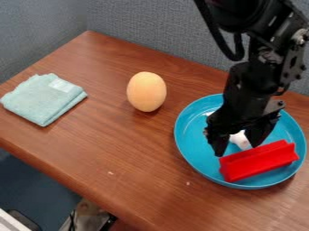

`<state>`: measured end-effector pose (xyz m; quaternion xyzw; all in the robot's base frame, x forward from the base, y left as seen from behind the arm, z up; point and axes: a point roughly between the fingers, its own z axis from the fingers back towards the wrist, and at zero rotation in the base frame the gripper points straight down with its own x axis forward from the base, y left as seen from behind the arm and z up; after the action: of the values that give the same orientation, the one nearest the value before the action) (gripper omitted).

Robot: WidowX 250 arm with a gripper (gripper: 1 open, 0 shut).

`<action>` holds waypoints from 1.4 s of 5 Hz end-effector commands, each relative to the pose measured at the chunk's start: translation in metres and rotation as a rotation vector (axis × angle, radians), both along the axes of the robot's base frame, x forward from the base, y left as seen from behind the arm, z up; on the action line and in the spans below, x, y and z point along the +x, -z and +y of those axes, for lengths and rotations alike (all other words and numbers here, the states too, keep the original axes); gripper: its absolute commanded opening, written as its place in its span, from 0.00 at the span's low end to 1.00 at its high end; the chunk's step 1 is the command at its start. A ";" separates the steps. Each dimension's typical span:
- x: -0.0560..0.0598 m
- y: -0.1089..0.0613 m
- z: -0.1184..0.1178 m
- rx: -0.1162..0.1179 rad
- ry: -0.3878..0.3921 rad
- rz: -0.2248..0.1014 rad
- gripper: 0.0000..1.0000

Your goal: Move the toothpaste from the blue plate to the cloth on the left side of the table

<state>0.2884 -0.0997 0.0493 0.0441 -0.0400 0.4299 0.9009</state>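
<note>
The blue plate [193,144] sits at the right of the wooden table [108,153]. My black gripper [238,143] reaches down into it, open, with its fingers straddling the white toothpaste [245,140]. Only a small part of the tube shows between the fingers. The light teal cloth [42,97] lies folded at the far left of the table, far from the gripper.
A red rectangular block [259,160] lies in the plate just in front of the gripper. An orange egg shape [146,91] stands on the table between plate and cloth. The table's front edge runs diagonally below.
</note>
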 end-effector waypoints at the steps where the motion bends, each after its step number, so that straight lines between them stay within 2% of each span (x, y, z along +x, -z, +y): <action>1: 0.003 -0.007 -0.003 0.010 0.024 -0.027 1.00; 7: 0.002 -0.015 -0.006 0.027 0.049 -0.027 1.00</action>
<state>0.2843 -0.0991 0.0504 0.0635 -0.0378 0.4181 0.9054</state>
